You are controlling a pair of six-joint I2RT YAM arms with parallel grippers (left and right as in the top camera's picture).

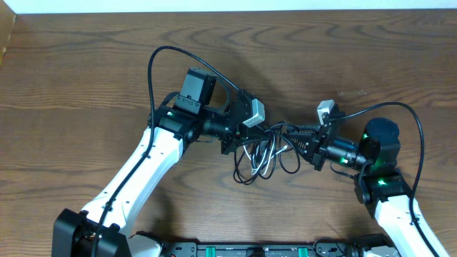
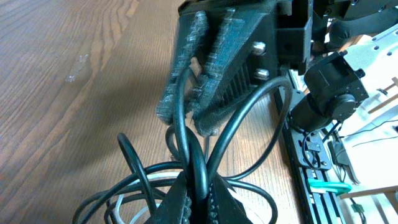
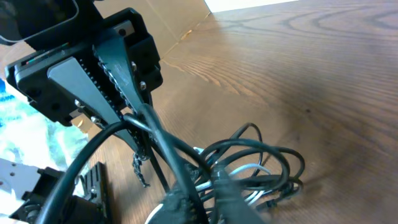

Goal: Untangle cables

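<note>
Left end effector (image 1: 235,143) pinches cables and right end effector (image 1: 300,141) is closing on them.

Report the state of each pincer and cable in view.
left pincer, shut on the black cables.
right pincer, closing on the black cables.
black cables, tangled in loops, gripped by the left pincer.
white cable, caught among the black loops.

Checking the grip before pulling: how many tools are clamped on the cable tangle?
1. The left tool pinches the cables at the tangle's left side; the right tool is still closing on them at its right.
</note>
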